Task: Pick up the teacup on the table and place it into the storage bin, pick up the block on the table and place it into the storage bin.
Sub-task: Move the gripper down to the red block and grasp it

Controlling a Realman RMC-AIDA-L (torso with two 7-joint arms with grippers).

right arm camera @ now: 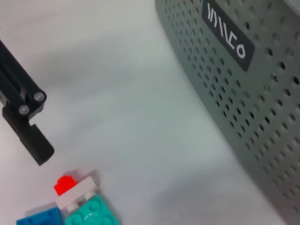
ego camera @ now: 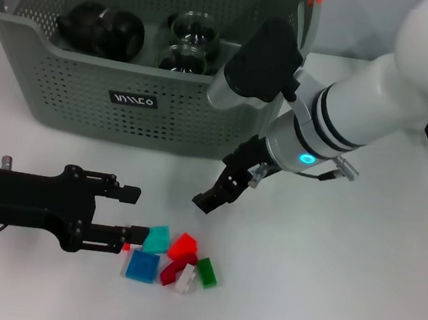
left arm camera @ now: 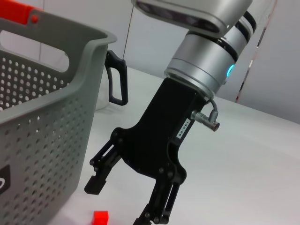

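Scattered blocks lie nearest, in a tight cluster. Just left of them the left gripper is spread, empty. Reaching in could nudge neighbours apart. Farther off, the right gripper hangs spread before the storage bin, risking collision.

Left gripper low, reaching in horizontally from the robot's left; black fingers spread, nothing between them. Silver wrist cuff behind it. Right arm white, comes in from upper right, angled downward; blue light lit on the wrist ring. Right gripper points down, black fingers parted, empty, tips just above the counter.
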